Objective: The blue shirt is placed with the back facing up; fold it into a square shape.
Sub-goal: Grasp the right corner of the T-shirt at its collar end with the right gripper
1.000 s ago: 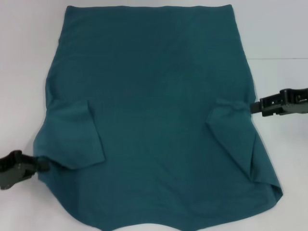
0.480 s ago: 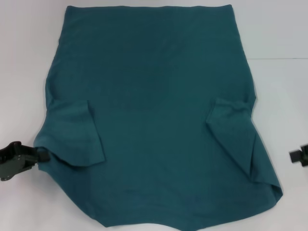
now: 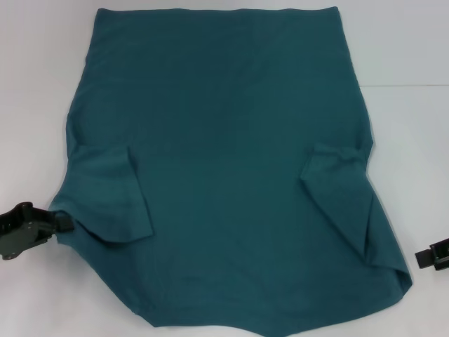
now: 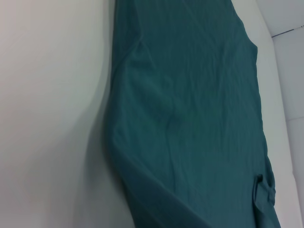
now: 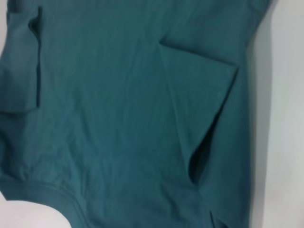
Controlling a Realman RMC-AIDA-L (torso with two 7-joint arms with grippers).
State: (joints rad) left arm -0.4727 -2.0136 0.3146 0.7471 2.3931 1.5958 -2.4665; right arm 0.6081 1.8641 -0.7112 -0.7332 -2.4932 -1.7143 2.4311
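With both sleeves folded in, the left gripper (image 3: 59, 222) is clamped on the blue shirt (image 3: 224, 161) at its near-left edge; the right gripper (image 3: 421, 258), finger state unclear, must next grip the near-right corner.

Matt soft-cloth blue shirt (image 3: 224, 161)

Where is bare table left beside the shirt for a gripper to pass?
Bare white table runs along both side edges of the blue shirt. It is tighter low down: the left gripper touches the shoulder edge, and the right gripper hangs near the corner.
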